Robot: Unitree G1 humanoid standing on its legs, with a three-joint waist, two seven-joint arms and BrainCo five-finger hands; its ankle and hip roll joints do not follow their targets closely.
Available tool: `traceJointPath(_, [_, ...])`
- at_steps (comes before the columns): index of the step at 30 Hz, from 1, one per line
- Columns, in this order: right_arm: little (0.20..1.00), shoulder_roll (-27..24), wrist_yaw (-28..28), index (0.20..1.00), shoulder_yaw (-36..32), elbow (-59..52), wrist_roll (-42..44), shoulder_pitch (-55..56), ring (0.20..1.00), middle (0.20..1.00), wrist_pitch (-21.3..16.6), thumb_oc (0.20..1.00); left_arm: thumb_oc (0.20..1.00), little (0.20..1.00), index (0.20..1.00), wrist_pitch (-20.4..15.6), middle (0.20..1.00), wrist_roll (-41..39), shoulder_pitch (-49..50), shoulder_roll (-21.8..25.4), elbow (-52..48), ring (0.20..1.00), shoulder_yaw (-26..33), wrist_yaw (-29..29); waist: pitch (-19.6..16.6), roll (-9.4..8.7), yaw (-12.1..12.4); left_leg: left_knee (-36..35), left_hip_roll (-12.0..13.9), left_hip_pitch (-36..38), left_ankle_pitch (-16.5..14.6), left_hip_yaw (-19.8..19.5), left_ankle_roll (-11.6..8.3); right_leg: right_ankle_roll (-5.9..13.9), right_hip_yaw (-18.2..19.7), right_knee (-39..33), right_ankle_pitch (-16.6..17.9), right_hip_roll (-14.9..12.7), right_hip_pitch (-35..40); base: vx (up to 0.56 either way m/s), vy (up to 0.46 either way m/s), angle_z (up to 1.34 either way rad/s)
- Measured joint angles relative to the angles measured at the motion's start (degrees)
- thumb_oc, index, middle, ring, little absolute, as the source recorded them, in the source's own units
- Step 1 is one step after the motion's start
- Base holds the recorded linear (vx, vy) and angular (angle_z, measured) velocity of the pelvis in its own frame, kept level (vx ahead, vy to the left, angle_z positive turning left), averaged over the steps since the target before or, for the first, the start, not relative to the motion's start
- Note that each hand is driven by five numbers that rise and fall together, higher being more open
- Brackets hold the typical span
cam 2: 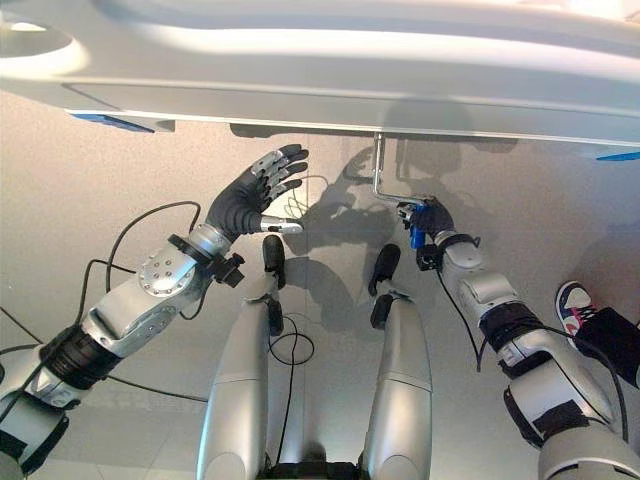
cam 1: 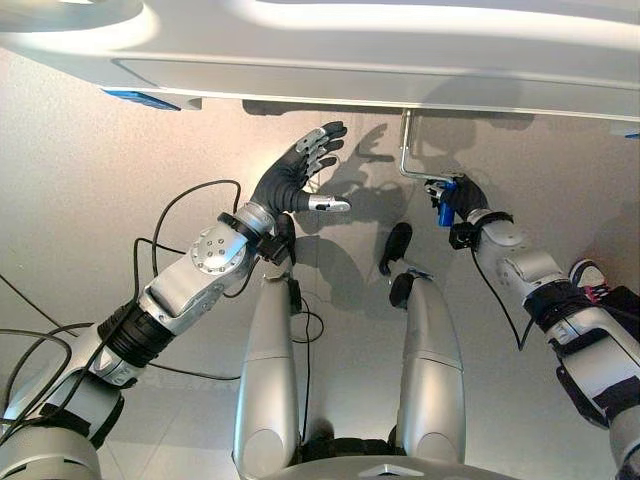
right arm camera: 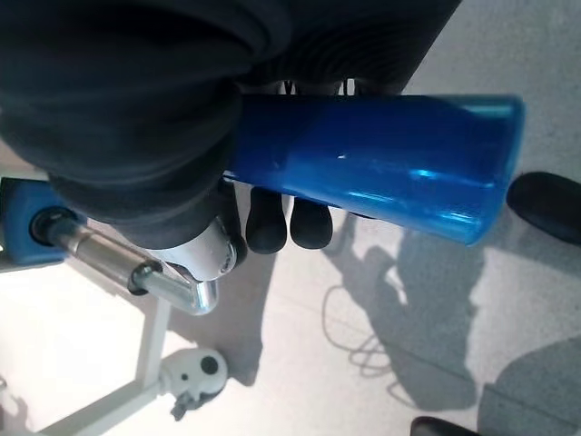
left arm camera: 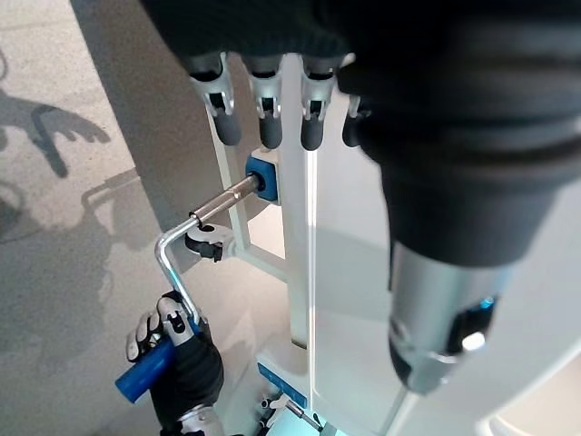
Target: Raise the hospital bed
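- Right wrist view, nearest thing first: our right hand (right arm camera: 182,136) is wrapped around the blue handle (right arm camera: 381,163) of the bed's crank (left arm camera: 182,263), fingers curled under the grip.
- Left eye view: that hand sits on the right, handle hanging at the end of the bent steel rod that runs up under the bed frame (cam 1: 330,60).
- Left hand (cam 1: 300,170) hangs in the air to the left, fingers spread wide, holding nothing, well apart from the crank.
- Left wrist view, further out: the rod's shaft goes into a blue socket (left arm camera: 263,177) on the white frame, a small caster (left arm camera: 207,243) just beside it.
- Our read: grasp done, we're in the cranking step; bed height gives no clue on progress.
- Next move, we judge: sweep the handle in a circle about the shaft axis, keep the grip firm, keep the wrist free so the rod doesn't bind. Turn direction we can't tell from here.
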Motion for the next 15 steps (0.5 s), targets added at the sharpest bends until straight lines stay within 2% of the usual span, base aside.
traceJointPath(4, [0.200, -0.2, 0.1, 0.200, 3.3, 3.4, 0.3, -3.4, 0.200, 0.200, 0.2, 0.200, 1.000, 1.000, 1.000, 0.0, 1.000, 0.0, 0.0, 0.1, 0.0, 1.000, -0.1, 0.0, 0.0, -0.01, 0.0, 0.3, 0.0, -0.1, 0.0, 0.0, 0.03, 0.06, 0.0, 0.0, 0.1, 0.0, 0.0, 0.00, 0.000, 0.00])
traceJointPath(10, [0.200, -0.6, 0.2, 0.200, 3.8, 3.4, 0.8, -3.9, 0.200, 0.200, 0.5, 0.200, 1.000, 1.000, 1.000, 0.0, 1.000, 0.0, 0.0, 0.1, 0.0, 1.000, -0.3, 0.0, 0.0, -0.04, 0.0, 0.3, 0.0, -0.2, 0.0, -0.1, 0.05, 0.12, 0.0, -0.1, 0.1, 0.0, 0.0, 0.00, 0.000, 0.00])
traceJointPath(15, [0.200, -3.5, -0.2, 0.200, 3.0, -7.4, 5.6, 1.9, 0.200, 0.200, 0.3, 0.200, 1.000, 1.000, 1.000, 0.0, 1.000, 0.0, 0.3, 0.3, -0.9, 1.000, -0.1, 0.0, 0.1, -0.21, -0.1, 0.2, 0.0, -0.4, -0.1, -0.2, 0.02, 0.13, -0.1, 0.2, 0.1, 0.2, -0.1, 0.01, -0.021, 0.00])
